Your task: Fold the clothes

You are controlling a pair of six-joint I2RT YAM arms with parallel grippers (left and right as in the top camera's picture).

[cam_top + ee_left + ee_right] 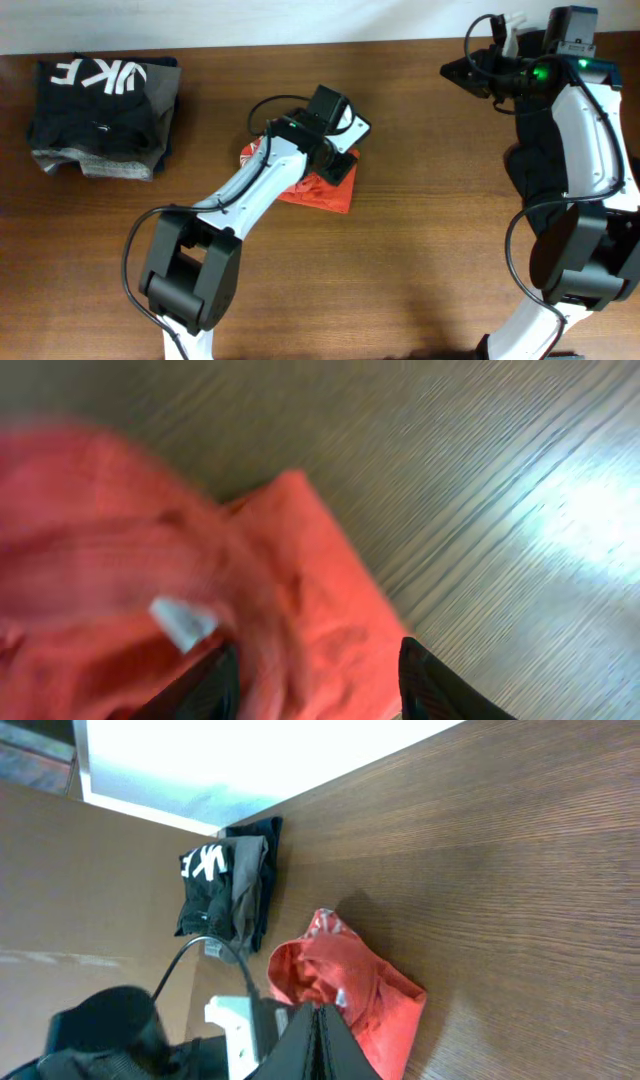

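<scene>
The orange-red T-shirt (325,193) lies bunched in a small folded heap at the table's middle. My left gripper (336,163) is just above it. In the left wrist view its two black fingers (318,685) are apart, with the shirt's red cloth (150,550) and a white tag between them. My right gripper (462,70) is raised at the far right, pointing left, away from the shirt. Its fingers (318,1025) are pressed together with nothing visible between them; the shirt (375,992) shows beyond. A long black garment (540,165) lies under the right arm.
A stack of folded clothes (100,110), black with white lettering on top and grey beneath, sits at the far left; it also shows in the right wrist view (225,885). The brown wooden table (430,260) spreads between the two arms. The back edge meets a white wall.
</scene>
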